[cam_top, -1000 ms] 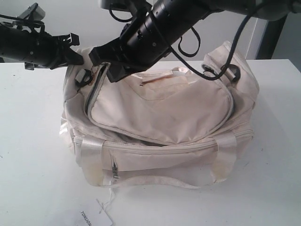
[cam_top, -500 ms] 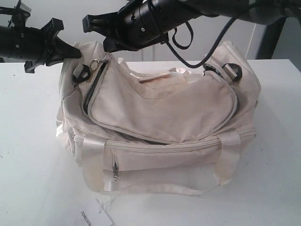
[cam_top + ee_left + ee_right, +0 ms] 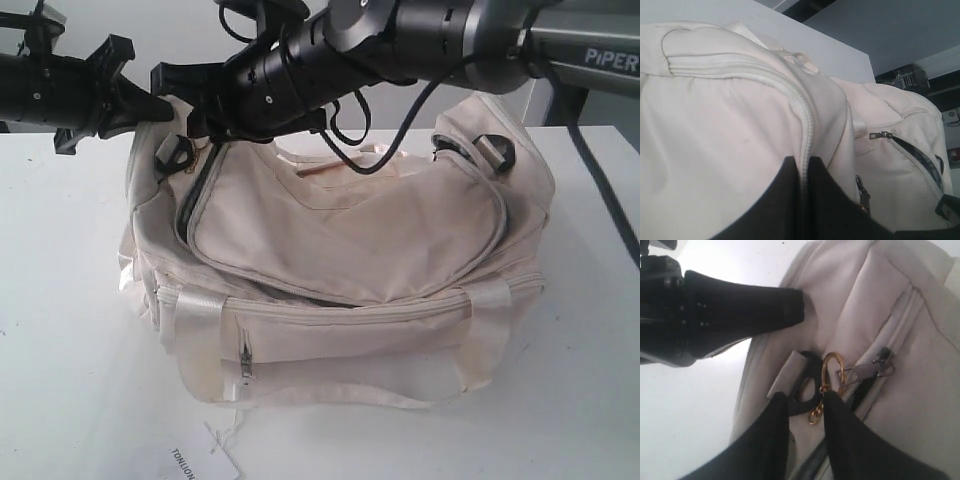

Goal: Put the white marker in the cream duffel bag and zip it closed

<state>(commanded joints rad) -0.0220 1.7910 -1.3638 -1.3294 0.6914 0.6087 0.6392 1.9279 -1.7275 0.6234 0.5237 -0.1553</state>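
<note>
Cream fabric duffel bag [image 3: 340, 230]: on white table [image 3: 60, 300]; left end now pulled higher than a second ago.
White marker: hidden in every view; judged inside the bag.
Metal zipper slider [image 3: 879, 362]: at the bag's left end; closing judged barely begun.
Right gripper [image 3: 805, 395]: has shifted left; jaws slightly apart around gold chain pull [image 3: 816, 412]; grip cannot be told.
Left gripper [image 3: 804, 161]: jaws clamped on end fabric.

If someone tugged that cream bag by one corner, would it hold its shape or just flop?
Probably floppy: the cream duffel bag sags and wrinkles, and its end bunches where the left tool pinches it. It is unlikely to roll or tip, since it sits wide and low on the table.
</note>
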